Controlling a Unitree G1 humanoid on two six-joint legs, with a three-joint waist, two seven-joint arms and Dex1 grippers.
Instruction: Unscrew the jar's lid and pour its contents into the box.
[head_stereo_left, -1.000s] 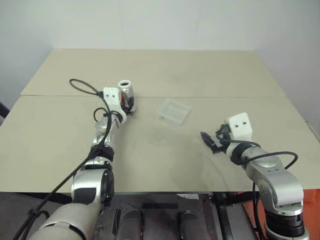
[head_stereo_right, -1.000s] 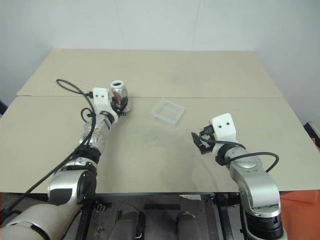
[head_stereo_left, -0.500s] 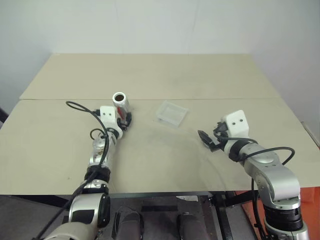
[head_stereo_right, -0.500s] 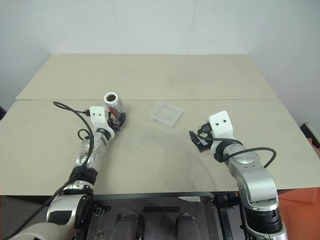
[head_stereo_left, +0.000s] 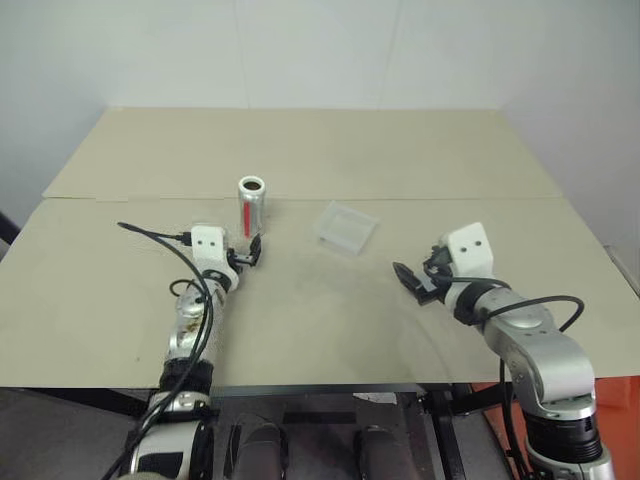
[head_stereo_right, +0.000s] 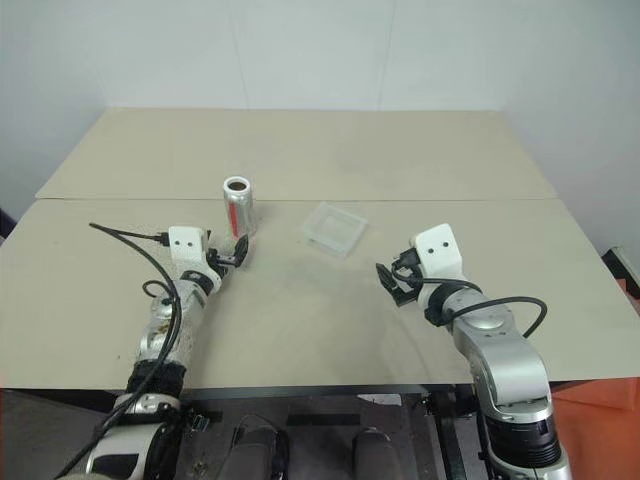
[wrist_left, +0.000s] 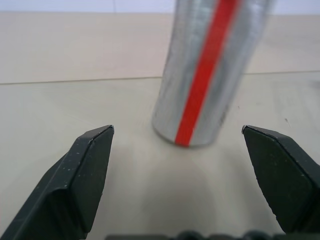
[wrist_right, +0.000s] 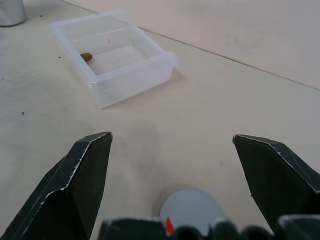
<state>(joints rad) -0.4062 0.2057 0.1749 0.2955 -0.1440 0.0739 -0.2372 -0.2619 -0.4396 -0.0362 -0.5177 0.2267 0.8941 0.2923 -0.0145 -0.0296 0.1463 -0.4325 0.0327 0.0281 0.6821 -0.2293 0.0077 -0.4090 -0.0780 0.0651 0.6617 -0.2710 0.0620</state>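
Your beige table, seamed across its middle, carries everything. Your left arm lies stretched forward low over the near-left part of the table, its wrist roughly level. The left gripper points at the foot of the jar with its two black fingers spread wide and released, nothing between them. In the left wrist view the jar stands just past the fingertips, centred in the gap and clear of both. Your right arm comes in from the near right, elbow bent, the wrist tipped slightly down. The right gripper faces left and far toward the box, its fingers also parted wide and empty.

The small shallow square box of translucent white plastic sits near mid-table, just on the near side of the seam, right of the jar and well apart from it. One small brown piece lies inside it. Nothing stands between either gripper and its target.

The small cylindrical jar, silvery with a vertical red stripe, stands upright on the table at the seam, left of centre. Its long axis is vertical, its dark open mouth faces up and its stripe faces the near side.

The round flat grey-silver lid shows only in the right wrist view, close to the camera between the fingers' bases, with a small red mark at its edge.
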